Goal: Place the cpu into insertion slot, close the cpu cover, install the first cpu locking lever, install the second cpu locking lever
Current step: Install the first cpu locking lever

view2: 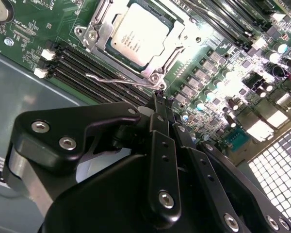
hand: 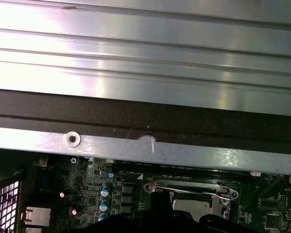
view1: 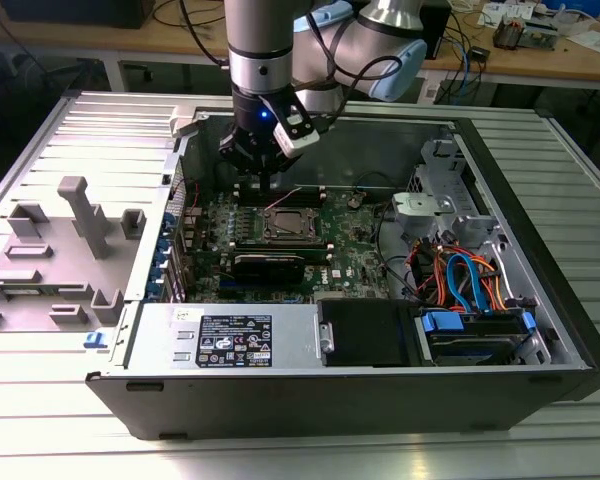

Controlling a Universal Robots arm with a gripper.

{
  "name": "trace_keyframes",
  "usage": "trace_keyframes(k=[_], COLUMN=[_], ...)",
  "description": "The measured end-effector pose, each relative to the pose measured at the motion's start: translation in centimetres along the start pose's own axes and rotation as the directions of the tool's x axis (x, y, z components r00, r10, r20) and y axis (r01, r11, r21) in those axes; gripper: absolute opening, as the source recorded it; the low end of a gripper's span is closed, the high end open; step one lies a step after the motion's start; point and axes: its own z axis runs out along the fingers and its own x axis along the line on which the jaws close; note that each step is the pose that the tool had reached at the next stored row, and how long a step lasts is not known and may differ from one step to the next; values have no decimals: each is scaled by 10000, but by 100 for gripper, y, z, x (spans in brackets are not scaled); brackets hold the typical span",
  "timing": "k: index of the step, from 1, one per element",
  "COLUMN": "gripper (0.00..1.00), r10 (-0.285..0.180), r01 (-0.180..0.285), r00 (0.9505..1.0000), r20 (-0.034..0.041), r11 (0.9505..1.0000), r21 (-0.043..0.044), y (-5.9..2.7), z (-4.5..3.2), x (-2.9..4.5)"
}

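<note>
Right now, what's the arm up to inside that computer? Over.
Gripper shut, tips at locking lever. Cpu seated in insertion slot, cpu cover down. Nothing seen blocking.

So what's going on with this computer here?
A robot arm's end effector reaches into an open desktop case, its closed tips down by a corner of the insertion slot. The cpu already sits in the slot, with the cpu cover lying over its edges. One wire locking lever sticks out beside the slot.

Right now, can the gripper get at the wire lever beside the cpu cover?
Probably yes: the gripper hangs right by the wire lever, and nothing stands between them above the memory slots.
</note>
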Motion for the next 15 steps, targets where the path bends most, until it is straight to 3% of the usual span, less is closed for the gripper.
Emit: trace_keyframes(k=[11,15], gripper=[11,11], r10=[1,17], r01=[-1,-17], r00=[10000,10000], r20=[1,1], r11=[10000,10000], r21=[-1,-1], y=[-2,-5], z=[8,14], x=[-22,-64])
